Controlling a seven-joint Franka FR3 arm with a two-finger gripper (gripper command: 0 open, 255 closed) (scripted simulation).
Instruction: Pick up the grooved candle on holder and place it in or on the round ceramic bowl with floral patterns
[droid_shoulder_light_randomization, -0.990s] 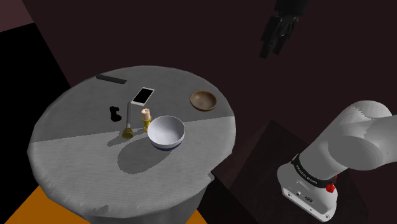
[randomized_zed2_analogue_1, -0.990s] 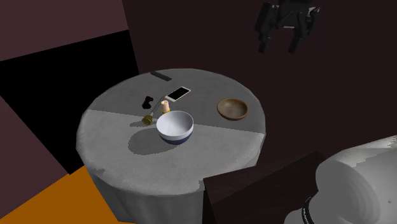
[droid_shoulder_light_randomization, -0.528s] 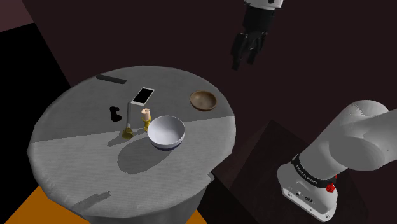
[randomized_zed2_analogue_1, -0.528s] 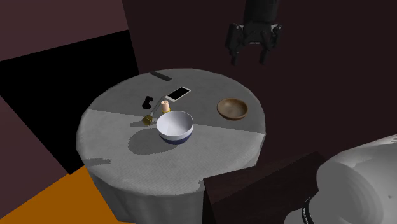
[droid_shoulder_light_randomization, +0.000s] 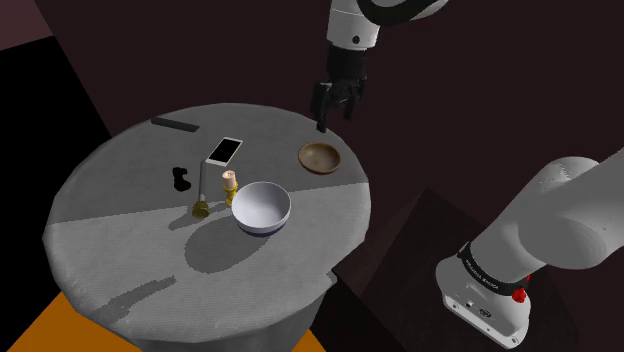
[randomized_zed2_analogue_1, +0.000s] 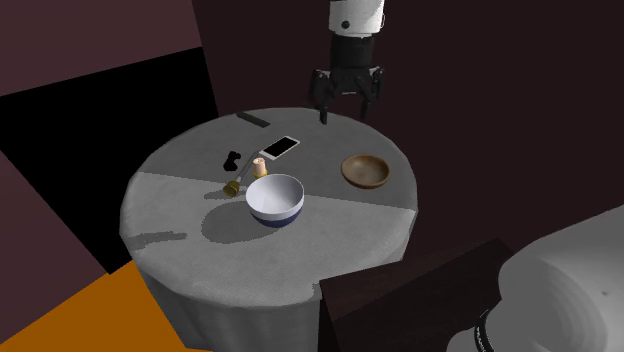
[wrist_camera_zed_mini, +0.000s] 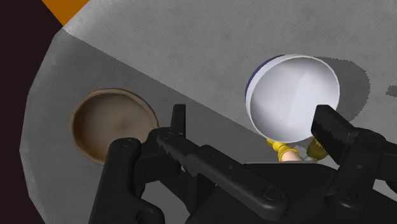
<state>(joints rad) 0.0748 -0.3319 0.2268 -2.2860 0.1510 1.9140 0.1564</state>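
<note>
The white bowl (droid_shoulder_light_randomization: 261, 207), dark blue round its lower outside, stood near the middle of the round grey desk (droid_shoulder_light_randomization: 120, 260). The candle on its yellow holder (droid_shoulder_light_randomization: 229, 183) stood upright just beside the white bowl, at the shoulder view's left of its far rim. The gripper (droid_shoulder_light_randomization: 335, 118) hung in the air well apart from the white bowl, over the desk's far edge, its fingers spread wide and holding nothing. A brown bowl (droid_shoulder_light_randomization: 319, 157) sat near the white bowl, between it and the gripper. A thin tool with a gold end (droid_shoulder_light_randomization: 202, 205) lay just past the candle from the white bowl. A phone (droid_shoulder_light_randomization: 225, 151) lay beyond the candle, a small black object (droid_shoulder_light_randomization: 179, 179) farther off, and a dark bar (droid_shoulder_light_randomization: 175, 123) farthest from the white bowl.
</note>
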